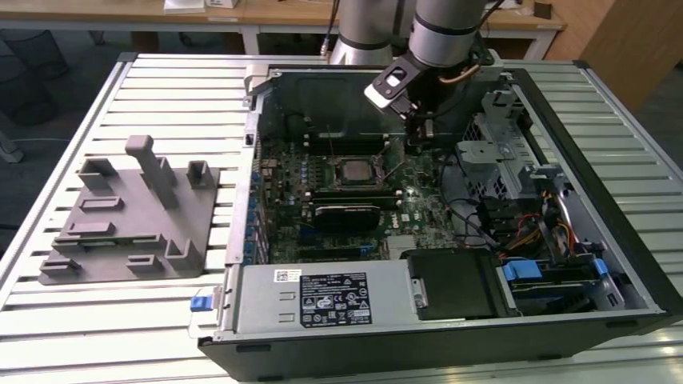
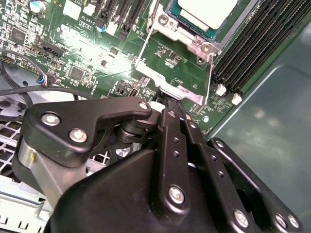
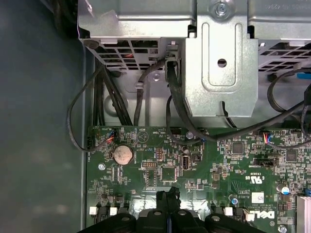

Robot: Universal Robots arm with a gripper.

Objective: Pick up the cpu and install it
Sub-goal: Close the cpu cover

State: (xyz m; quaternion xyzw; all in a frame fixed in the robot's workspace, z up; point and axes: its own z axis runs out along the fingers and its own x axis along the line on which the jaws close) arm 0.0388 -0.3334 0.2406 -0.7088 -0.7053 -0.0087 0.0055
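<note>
Black jointed links of the gripper (image 2: 167, 103) crowd the foreground in both wrist views: matte plates pinned with bright screws, tapering to two slim fingers (image 3: 163, 200) pressed together with nothing between them. Their tip hangs just beside the outer edge of the socket frame (image 2: 187, 46), a shiny stamped-metal bracket with thin wire levers (image 2: 145, 44) along its sides; whether tip and frame touch I cannot tell. Inside that frame lies the cpu (image 2: 206, 10), flat and square, its pale silver-grey top smooth against the busy green motherboard (image 2: 87, 43). Dark ribbed memory slots (image 2: 252, 43) run close along one side of the frame, and beyond them the bare grey case wall closes off the room. In the first wrist view a folded sheet-metal drive cage (image 3: 223, 73) overhangs the board's edge, with looping black cables (image 3: 175, 102) draped below it and a round coin cell (image 3: 123, 154) on the board. In the exterior view the arm reaches down into the open computer case (image 1: 609, 184), whose upright walls hem it in. A grey fixture block (image 1: 128, 216) with upright posts stands well apart on the slatted table (image 1: 160, 88), toward the exterior view's left.
</note>
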